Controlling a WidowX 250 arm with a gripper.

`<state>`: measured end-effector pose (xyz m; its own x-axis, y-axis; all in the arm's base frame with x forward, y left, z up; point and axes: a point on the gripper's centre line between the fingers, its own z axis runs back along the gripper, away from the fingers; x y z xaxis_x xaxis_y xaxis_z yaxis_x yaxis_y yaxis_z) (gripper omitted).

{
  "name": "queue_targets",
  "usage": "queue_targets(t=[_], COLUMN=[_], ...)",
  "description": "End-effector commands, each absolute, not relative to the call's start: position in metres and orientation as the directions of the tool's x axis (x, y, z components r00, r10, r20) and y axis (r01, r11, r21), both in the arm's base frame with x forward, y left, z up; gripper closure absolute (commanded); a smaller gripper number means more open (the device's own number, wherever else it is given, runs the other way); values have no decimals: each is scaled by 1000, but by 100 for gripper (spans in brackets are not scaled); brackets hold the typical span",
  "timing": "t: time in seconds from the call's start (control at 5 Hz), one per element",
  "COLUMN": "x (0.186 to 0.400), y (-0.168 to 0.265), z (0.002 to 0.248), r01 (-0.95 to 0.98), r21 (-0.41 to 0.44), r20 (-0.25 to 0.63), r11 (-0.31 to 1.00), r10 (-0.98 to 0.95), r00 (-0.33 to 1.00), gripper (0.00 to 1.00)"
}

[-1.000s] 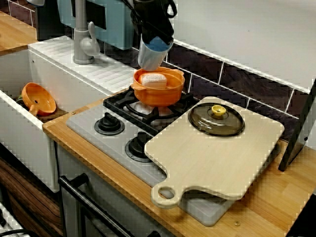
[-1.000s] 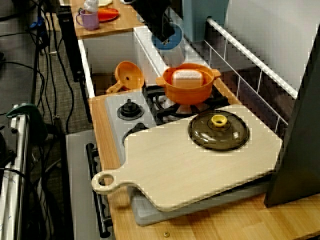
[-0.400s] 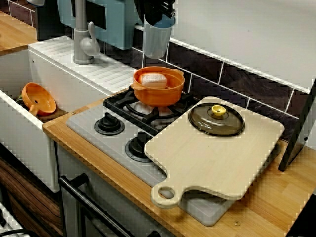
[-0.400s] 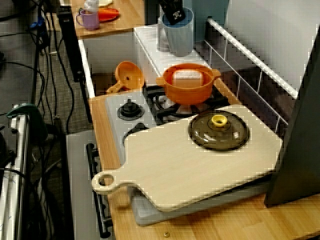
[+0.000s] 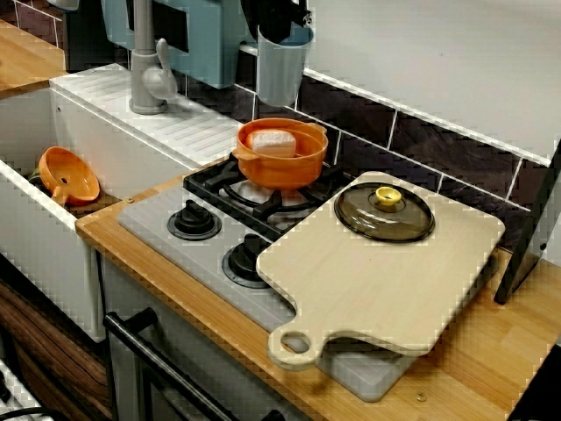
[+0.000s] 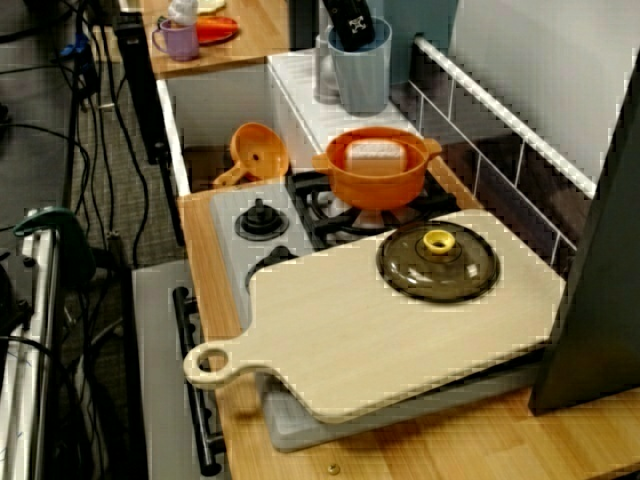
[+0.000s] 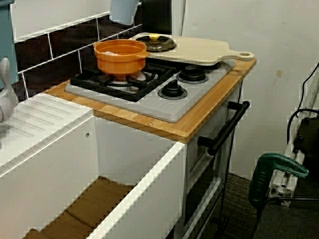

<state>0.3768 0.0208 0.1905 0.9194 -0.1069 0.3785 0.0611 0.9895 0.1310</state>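
Closest to me, a brown lid (image 5: 384, 213) sits on a wooden board (image 5: 386, 285). Behind it, an orange pot (image 5: 280, 165) stands on the stove (image 5: 188, 219). My gripper (image 5: 279, 24) pinches the rim of a blue cup (image 5: 280, 72) and holds it upright in the air, above the pot.

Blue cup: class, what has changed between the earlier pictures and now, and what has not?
The gripper lifted the cup from its tilt over the pot and turned it upright, still gripping it. Pot, lid and board stayed put.
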Motion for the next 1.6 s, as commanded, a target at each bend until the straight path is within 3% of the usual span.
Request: queue_targets(t=[0.0, 1.4], x=[378, 323], y=[19, -56], z=[201, 168], r01=[146, 258], r21=[25, -8], r20=[356, 328], r11=[989, 966], r10=[-146, -242], r00=[923, 913], gripper=[100, 100])
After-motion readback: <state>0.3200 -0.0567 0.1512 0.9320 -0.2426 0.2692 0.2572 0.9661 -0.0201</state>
